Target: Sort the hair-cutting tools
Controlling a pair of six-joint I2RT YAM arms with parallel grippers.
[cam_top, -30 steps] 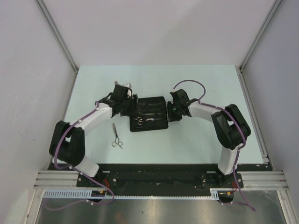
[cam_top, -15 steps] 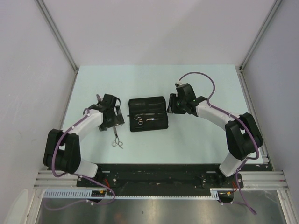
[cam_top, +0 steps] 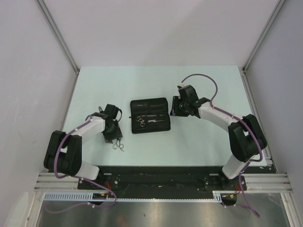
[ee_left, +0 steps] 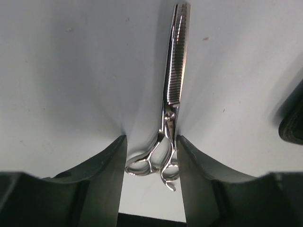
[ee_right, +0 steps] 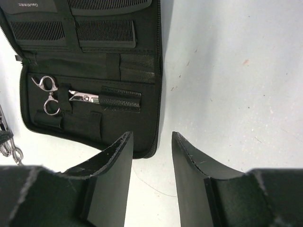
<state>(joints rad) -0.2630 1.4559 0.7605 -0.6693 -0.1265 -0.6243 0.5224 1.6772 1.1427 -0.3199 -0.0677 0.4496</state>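
Scissors (ee_left: 174,85) lie between the parted left tool (ee_left: 151,138); right tool (ee_right: 151,134) gapes beside case (ee_right: 85,59) edge.

A pale mint tabletop (cam_top: 213,142) sits between plain white walls (cam_top: 156,33), edged by aluminium rails (cam_top: 258,182).

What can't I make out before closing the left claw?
Top view: the left claw covers the loose silver ring-handled scissors' blades.
Left wrist: finger contact with the handles is unclear.
Right wrist: black fabric case's straps hide stowed silver scissors' blades; frame edge crops a black toothed comb.
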